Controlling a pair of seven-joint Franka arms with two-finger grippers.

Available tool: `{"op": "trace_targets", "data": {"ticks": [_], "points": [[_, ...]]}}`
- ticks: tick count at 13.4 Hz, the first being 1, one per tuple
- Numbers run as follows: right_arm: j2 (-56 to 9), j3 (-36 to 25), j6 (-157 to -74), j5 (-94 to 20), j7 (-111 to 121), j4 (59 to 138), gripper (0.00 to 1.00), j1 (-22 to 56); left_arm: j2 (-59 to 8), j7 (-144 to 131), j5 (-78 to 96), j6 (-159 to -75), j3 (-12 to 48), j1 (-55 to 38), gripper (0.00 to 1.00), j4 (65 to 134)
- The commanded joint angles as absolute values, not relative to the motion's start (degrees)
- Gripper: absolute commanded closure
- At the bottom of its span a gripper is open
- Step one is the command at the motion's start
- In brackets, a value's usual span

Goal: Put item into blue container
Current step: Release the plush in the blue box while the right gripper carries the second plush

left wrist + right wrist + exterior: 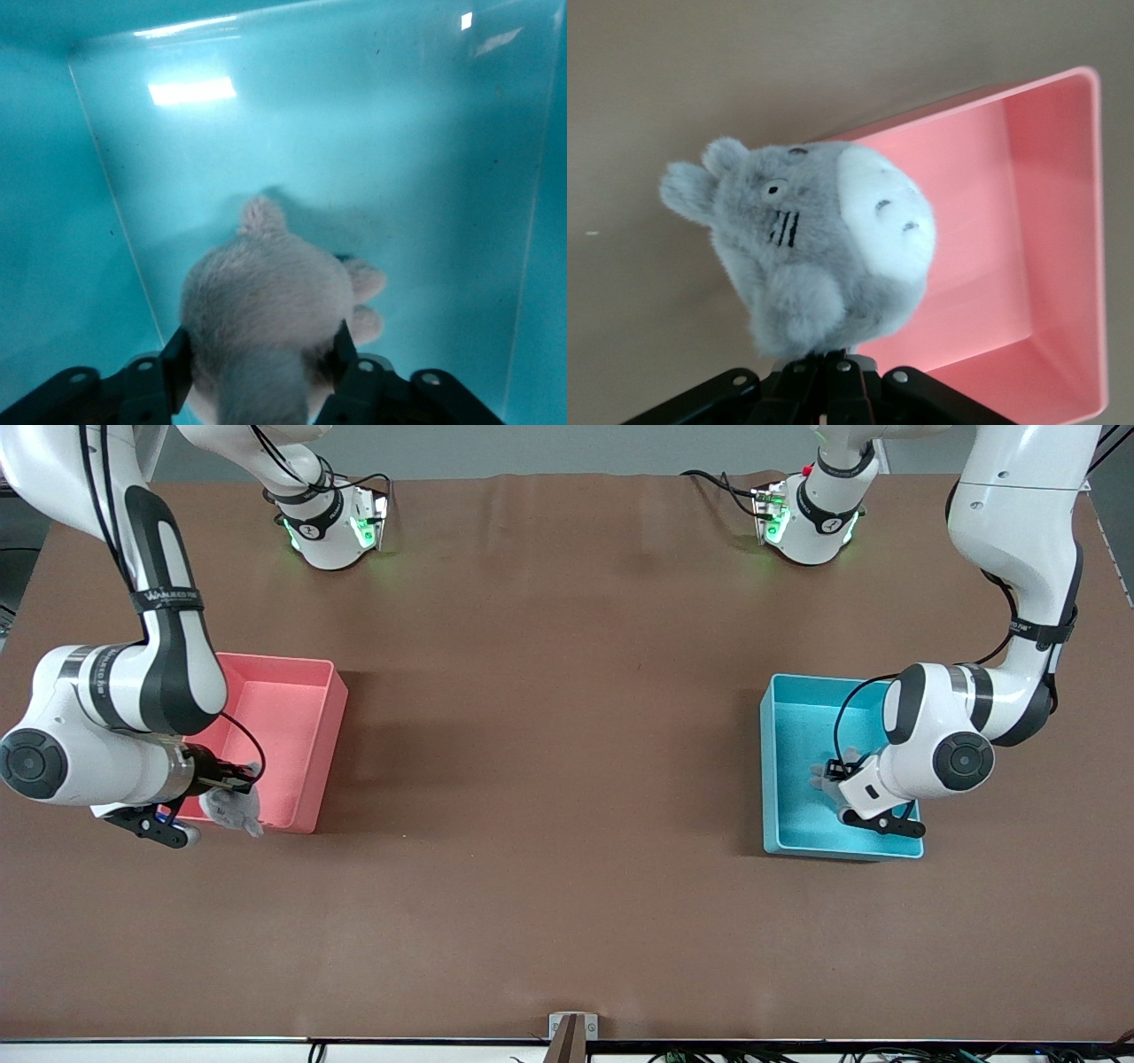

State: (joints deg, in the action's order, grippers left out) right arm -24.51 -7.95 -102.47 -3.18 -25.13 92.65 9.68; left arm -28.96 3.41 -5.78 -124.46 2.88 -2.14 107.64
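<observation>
The blue container (791, 691) stands toward the left arm's end of the table. My left gripper (833, 781) reaches down inside it, opening to let go of a grey plush toy (826, 777). In the left wrist view the grey plush toy (266, 301) sits between both fingers (177, 354), low over the blue container's floor (399, 159). I cannot tell whether it touches the floor. My right gripper (232, 786) is shut on a second grey and white plush (235, 810), held over the near rim of the pink bin. In the right wrist view this plush (824, 239) hangs from the pinched right gripper (833, 361).
A pink bin (297, 691), seen also in the right wrist view (1028, 221), stands toward the right arm's end of the table with nothing lying in it. Brown table cloth (549, 735) spreads between the two bins.
</observation>
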Motion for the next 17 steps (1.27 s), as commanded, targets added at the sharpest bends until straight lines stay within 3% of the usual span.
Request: {"op": "trace_targets", "data": {"ticks": [1, 5, 8, 13, 17], "points": [[-24.5, -8.1, -101.3, -3.3, -37.0, 90.4, 1.00, 16.1, -25.8, 1.8, -7.1, -122.1, 3.5, -2.3, 0.00, 107.4], [-25.2, -8.1, -103.1, -9.2, -51.8, 89.0, 1.00, 23.5, -20.8, 1.8, -6.2, -111.1, 5.1, -2.3, 0.00, 102.3], [-27.0, -8.1, -112.0, -19.8, -61.7, 89.4, 1.00, 27.8, -18.1, -7.0, -5.4, -104.0, 9.7, -2.2, 0.00, 99.6], [-33.6, -8.1, -126.9, -30.2, -72.7, 89.4, 1.00, 36.2, -20.1, -25.3, -4.0, -106.1, 20.3, -2.7, 0.00, 97.7], [-39.0, -8.1, -138.1, -31.9, -79.2, 89.4, 0.99, 41.3, -22.9, -32.3, -2.4, -111.6, 21.8, -6.7, 0.00, 97.3]]}}
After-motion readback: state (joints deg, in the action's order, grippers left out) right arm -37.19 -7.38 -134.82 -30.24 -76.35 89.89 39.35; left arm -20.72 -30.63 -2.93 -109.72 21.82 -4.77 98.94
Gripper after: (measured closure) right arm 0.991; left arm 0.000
